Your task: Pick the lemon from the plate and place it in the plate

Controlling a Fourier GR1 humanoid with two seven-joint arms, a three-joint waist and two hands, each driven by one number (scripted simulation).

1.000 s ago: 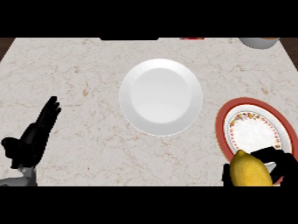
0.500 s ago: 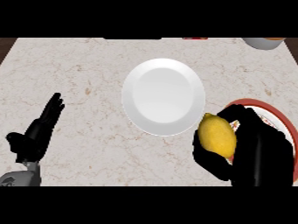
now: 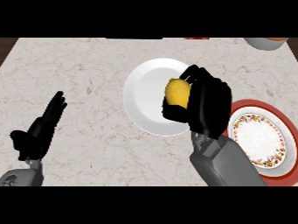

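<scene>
Lemon (image 3: 176, 92): clasped in right hand (image 3: 206, 103), over white plate (image 3: 148, 98).
Right hand: fingers curled round lemon.
Left hand (image 3: 41, 129): fingers straight, apart, near left on bench (image 3: 80, 65).
Red-rimmed plate (image 3: 267, 140): right of white plate.

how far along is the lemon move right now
Pickup looks done: the red-rimmed plate holds no lemon. In hand: the right hand has its fingers curled round the lemon, over the white plate. Left: set it down and let go. The left hand rests open at lower left.
</scene>
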